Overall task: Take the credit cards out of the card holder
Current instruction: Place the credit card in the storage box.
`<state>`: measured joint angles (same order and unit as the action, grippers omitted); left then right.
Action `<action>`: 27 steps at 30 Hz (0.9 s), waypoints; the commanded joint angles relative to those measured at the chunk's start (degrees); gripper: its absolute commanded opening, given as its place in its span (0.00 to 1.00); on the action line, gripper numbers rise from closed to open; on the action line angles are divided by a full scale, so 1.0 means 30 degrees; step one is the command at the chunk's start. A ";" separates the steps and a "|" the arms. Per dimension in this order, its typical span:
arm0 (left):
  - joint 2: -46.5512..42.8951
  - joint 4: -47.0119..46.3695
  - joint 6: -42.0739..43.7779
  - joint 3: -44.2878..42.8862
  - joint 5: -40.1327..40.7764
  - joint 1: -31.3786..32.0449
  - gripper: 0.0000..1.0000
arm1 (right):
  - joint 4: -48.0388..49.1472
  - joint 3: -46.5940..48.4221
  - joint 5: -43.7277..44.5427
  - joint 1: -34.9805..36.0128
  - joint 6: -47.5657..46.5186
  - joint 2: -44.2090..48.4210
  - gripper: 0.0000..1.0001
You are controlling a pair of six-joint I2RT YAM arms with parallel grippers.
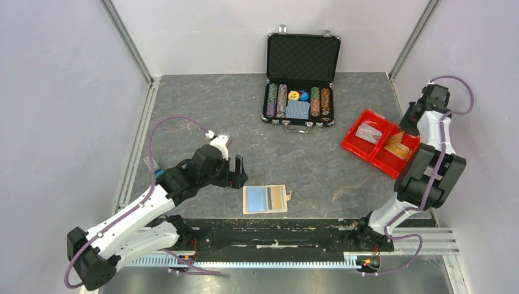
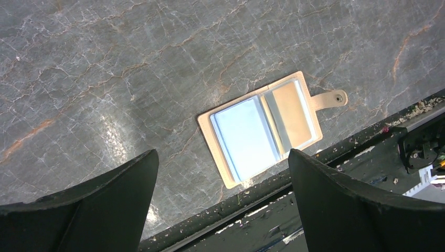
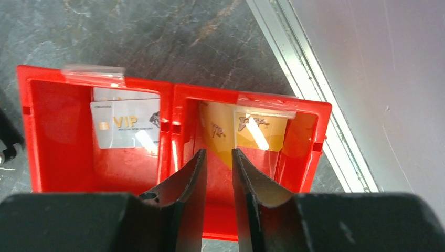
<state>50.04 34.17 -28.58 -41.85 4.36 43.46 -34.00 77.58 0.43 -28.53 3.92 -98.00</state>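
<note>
Grey marbled table (image 1: 202, 110) fills the overhead view. Two pale cards (image 3: 126, 128) and two orange-yellow cards (image 3: 252, 131) sit in the red tray (image 3: 52, 131) at right. At lower centre the card holder (image 1: 265, 199) lies open; whether its sleeves hold more I cannot tell. Any card would be light, stiff and slick, so I'd pinch an exposed short edge. Upper left of the holder my left gripper (image 1: 237, 171) hovers spread wide; my right gripper (image 3: 219, 155), barely parted and empty, hangs over the tray.
</note>
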 commanded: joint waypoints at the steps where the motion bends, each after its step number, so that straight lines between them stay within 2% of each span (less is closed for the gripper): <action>1: -0.0660 -0.0361 0.1034 -0.0759 0.0046 -0.0073 1.00 | -0.0422 0.0910 0.1022 0.0755 0.0154 0.1414 0.27; 14: -0.1241 -0.0295 0.1089 -0.0644 0.0050 -0.0073 1.00 | 0.1183 -0.2072 0.1576 0.0927 -0.0560 0.0957 0.17; 27: -0.1127 -0.0288 0.1176 -0.0717 0.0322 -0.0073 1.00 | 0.1310 -0.1921 0.4514 0.0927 -0.0663 0.0266 0.13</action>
<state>46.50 34.17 -28.58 -41.85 4.43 43.46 -31.90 71.11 9.63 -25.61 2.72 -96.82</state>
